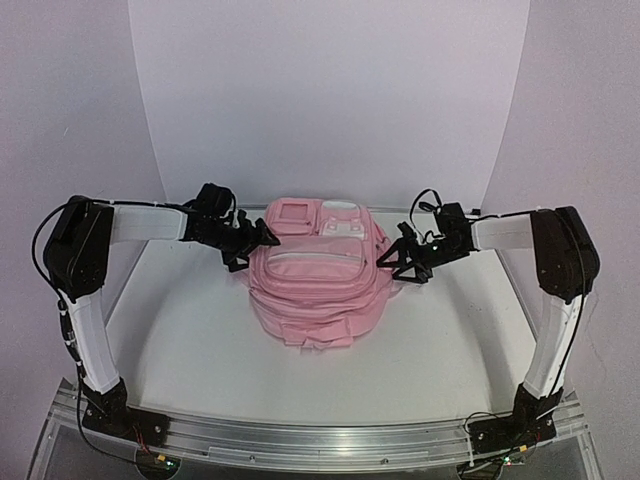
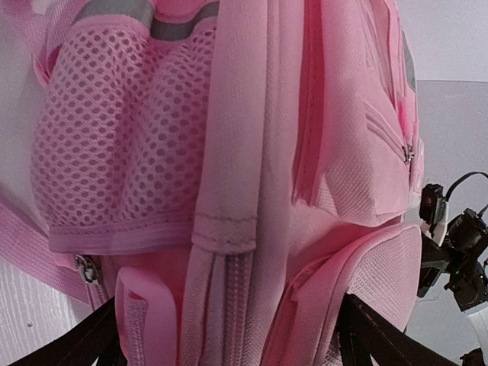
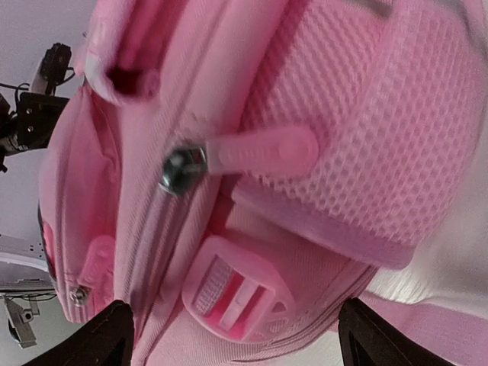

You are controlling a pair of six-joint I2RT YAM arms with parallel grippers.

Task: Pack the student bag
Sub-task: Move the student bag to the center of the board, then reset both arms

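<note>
Student bag (image 1: 315,275), pink, front pockets showing, at the middle of the surface (image 1: 200,340). Left tool (image 1: 253,246) and right tool (image 1: 398,256) flank its sides, each with fingers spread wide apart.

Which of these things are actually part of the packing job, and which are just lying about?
Part of the job: pink backpack; left gripper and right gripper, both open, one at each side of it.
Just there: white table; metal rail along its near edge. No loose items in view.
</note>
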